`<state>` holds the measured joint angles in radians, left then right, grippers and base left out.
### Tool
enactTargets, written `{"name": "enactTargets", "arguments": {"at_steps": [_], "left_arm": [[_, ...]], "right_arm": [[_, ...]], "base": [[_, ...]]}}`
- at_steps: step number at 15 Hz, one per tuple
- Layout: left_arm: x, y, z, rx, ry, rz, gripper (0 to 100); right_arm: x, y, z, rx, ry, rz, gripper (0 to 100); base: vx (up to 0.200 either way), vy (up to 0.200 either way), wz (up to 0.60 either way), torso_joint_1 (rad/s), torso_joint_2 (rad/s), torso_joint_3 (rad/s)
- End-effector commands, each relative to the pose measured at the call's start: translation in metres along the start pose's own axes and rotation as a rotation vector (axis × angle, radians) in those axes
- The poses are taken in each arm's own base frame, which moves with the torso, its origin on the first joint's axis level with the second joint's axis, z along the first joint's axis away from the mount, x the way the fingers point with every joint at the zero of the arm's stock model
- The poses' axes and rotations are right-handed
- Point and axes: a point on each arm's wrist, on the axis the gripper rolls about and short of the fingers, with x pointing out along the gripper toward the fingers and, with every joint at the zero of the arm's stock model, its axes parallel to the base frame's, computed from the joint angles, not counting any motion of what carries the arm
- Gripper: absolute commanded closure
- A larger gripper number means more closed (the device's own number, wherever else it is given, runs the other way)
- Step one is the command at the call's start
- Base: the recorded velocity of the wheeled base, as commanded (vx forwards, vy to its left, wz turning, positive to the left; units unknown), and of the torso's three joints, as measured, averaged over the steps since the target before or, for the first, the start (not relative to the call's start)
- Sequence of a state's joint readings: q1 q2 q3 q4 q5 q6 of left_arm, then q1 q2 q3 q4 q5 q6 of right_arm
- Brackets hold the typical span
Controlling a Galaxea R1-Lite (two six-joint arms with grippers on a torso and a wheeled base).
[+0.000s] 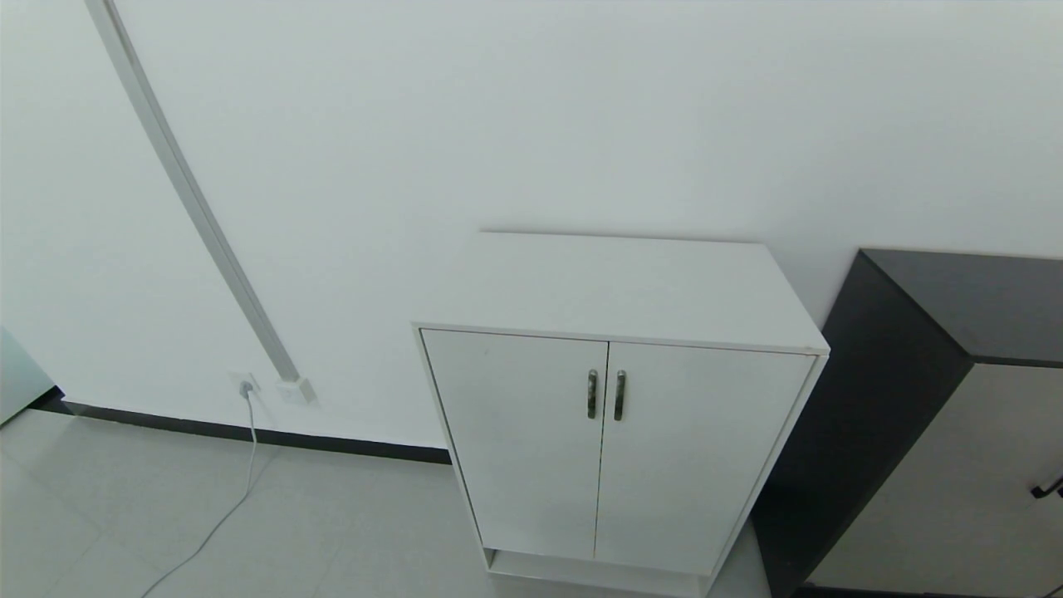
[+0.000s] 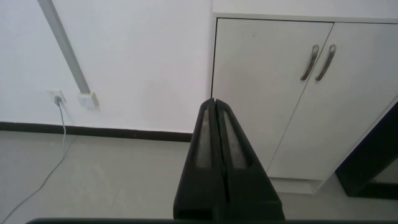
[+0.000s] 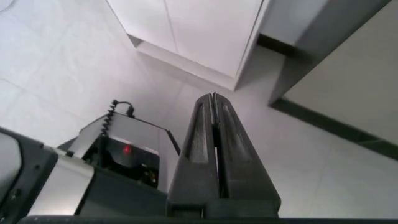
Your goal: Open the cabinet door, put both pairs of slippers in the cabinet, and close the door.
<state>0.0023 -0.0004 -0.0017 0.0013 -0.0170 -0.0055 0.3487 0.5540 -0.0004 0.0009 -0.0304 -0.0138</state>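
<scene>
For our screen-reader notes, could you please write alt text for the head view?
A white two-door cabinet stands shut against a white wall, handles side by side. A black cabinet stands to its right, a plugged-in cable to its left.

1. The left gripper (image 2: 214, 101) is black and wedge-shaped, narrow at its tip and widening steadily away from the tip.
2. Its two fingers (image 2: 200, 149) lie pressed together, with a thin straight seam running back from the tip between them.
3. The fingers carry long, recessed, dull-grey panels (image 2: 236, 146) with a worn sheen, starting just behind the tip.
4. The right gripper (image 3: 214, 95) has the same build: black, tapered, one seam from the tip, grey insets framed by raised black edges.
5. Farthest from the tip, each gripper ends in a broad black block (image 2: 227, 202).
</scene>
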Motion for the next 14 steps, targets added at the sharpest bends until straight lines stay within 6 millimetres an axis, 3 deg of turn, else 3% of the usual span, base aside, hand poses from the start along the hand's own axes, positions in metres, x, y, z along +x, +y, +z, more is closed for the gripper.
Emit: {"name": "enactTargets", "arguments": {"at_steps": [1,7,14], "left_arm": [[0.000,0.000,0.000,-0.001,0.001,0.001,100],[0.000,0.000,0.000,-0.001,-0.001,0.001,100],[0.000,0.000,0.000,-0.001,0.001,0.001,100]], "right_arm": [[-0.007,0.000,-0.002,0.015,-0.091,0.008,100],[-0.020,0.000,-0.009,0.100,-0.276,-0.188,100],[-0.031,0.003,-0.018,0.115,-0.453,-0.273,100]], "base": [[0.000,0.000,0.00,0.000,0.00,0.000],[0.000,0.000,0.00,0.000,0.00,0.000],[0.000,0.000,0.00,0.000,0.00,0.000]]}}
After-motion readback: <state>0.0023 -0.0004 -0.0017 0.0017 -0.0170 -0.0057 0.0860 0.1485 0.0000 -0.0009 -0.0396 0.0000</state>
